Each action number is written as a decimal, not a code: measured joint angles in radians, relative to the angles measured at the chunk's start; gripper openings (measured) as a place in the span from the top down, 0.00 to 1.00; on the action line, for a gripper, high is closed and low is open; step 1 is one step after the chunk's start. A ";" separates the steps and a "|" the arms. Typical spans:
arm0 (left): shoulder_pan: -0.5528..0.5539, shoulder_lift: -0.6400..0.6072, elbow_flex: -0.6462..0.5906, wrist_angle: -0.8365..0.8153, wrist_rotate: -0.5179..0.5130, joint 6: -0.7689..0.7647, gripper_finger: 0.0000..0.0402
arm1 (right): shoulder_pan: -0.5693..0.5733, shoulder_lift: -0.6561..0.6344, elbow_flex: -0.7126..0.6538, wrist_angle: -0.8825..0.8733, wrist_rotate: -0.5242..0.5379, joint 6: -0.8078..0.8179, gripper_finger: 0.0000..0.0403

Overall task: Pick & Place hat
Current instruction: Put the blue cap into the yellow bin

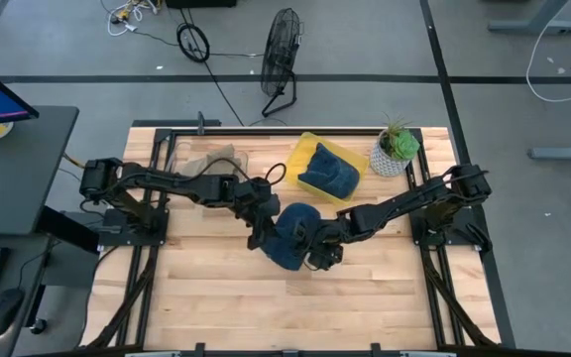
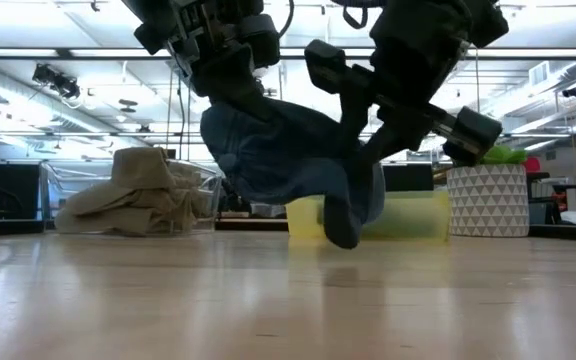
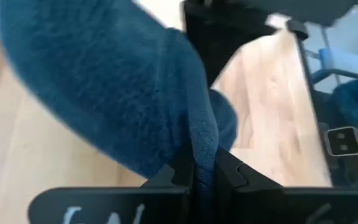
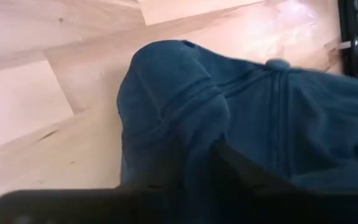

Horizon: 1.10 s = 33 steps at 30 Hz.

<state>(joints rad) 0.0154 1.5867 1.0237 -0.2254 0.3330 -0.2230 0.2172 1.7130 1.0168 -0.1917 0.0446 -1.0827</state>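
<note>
Overhead and table-level views of a two-arm hold on a blue hat. At about nine o'clock from the table's centre, the left arm reaches inward past a crumpled beige cloth lying at eleven o'clock; the left gripper is clenched on the hat's fabric edge, the fold pinched between its dark fingers in the wrist view. The hat sits near table centre and, seen from table height, hangs clear of the wooden table, only its lowest fold close to the surface; a two-point hold likely keeps the soft crown spread, not bunched. At three o'clock of the hat, the right gripper grasps the opposite side, its fingers buried in the cloth. A yellow tray at one o'clock already carries another blue hat and is judged the likely drop point. A potted plant stands just beside the tray at two o'clock and narrows the approach there. The six o'clock half of the table offers open room.
</note>
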 joint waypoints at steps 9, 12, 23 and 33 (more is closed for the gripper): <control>0.006 0.000 0.000 0.008 0.016 0.003 0.92 | -0.003 0.000 -0.001 0.033 -0.003 0.007 0.97; 0.007 0.000 0.000 0.003 -0.004 0.048 0.90 | -0.003 0.000 -0.001 0.033 -0.001 0.037 0.98; 0.005 0.000 0.001 0.021 -0.225 0.081 0.68 | 0.026 0.000 -0.001 0.008 0.007 0.233 0.99; 0.005 -0.006 0.001 0.060 -0.388 0.126 0.53 | 0.042 -0.058 0.000 -0.072 0.164 0.575 0.99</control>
<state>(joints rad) 0.0208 1.5806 1.0248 -0.1653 -0.0551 -0.0971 0.2597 1.6550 1.0164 -0.2635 0.2083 -0.5075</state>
